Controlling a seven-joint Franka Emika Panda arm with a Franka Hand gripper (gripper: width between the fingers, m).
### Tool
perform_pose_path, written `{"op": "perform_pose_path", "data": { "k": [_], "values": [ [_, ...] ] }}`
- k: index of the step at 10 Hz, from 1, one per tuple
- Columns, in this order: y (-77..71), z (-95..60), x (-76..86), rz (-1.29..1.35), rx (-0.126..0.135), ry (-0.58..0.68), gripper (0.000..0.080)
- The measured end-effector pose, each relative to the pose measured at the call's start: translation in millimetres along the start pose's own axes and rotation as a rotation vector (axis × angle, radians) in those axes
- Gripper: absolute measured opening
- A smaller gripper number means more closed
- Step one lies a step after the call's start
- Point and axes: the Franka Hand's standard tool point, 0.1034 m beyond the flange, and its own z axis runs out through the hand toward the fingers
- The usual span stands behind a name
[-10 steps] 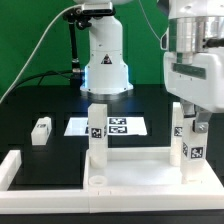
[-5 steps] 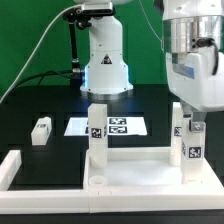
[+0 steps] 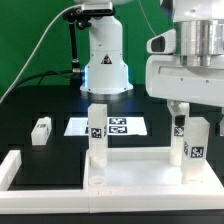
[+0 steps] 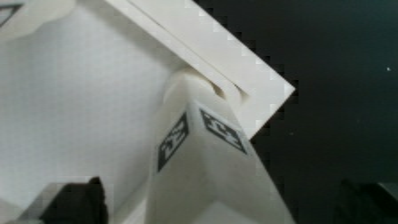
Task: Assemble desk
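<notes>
1. Along the front of the black table (image 3: 150, 105), the desk top (image 3: 135, 158) lies flat with its open side upward; it spans the lower part of the exterior view from the middle to the exterior view's right.
2. Three legs stand upright on the desk top; the left-hand leg (image 3: 97, 140) is at the corner toward the exterior view's left; the two right-hand legs are toward the exterior view's right, one behind the other; each shows black-and-white tags.
3. One loose leg (image 3: 40, 131) lies on the table toward the exterior view's left, well apart from the desk top.
4. The gripper (image 3: 192, 113) hangs directly over the front right-hand leg; its jaws are spread wide; in the wrist view the dark fingertips (image 4: 75, 200) stand on either side of the leg with a gap on each side; nothing is held.
5. The wrist view shows this leg rising from a corner of the desk top; whether it is fully seated cannot be told.
6. The marker board (image 3: 125, 127) lies flat behind the desk top, between it and the robot base (image 3: 105, 60); a white border bar (image 3: 25, 165) lies at the exterior view's left, beside the desk top.
</notes>
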Motion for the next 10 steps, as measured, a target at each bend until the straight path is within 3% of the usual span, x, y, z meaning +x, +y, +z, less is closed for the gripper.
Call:
{"op": "perform_pose_path", "data": {
  "k": [1,2,3,5,6,7,8,9,10],
  "values": [
    [0.7,0.2,1.0,-0.056,-0.004,0.004,0.0648],
    [-1.2,2.9,9.2,-0.426,-0.034,0.038,0.0649],
    [-2.8,8.2,5.1,-0.593,-0.057,0.005,0.0649],
    [-5.9,7.8,5.2,-0.662,-0.065,0.014,0.0649],
    [-5.5,8.1,5.3,-0.620,-0.065,0.015,0.0505],
    [-5.3,8.1,5.6,-0.619,-0.065,0.015,0.0505],
    [-5.3,8.3,5.5,-0.559,-0.064,0.016,0.0367],
    [-4.3,8.4,6.5,-0.470,-0.065,0.020,0.0286],
    [-3.7,8.5,7.0,-0.405,-0.064,0.022,0.0286]
  ]
}}
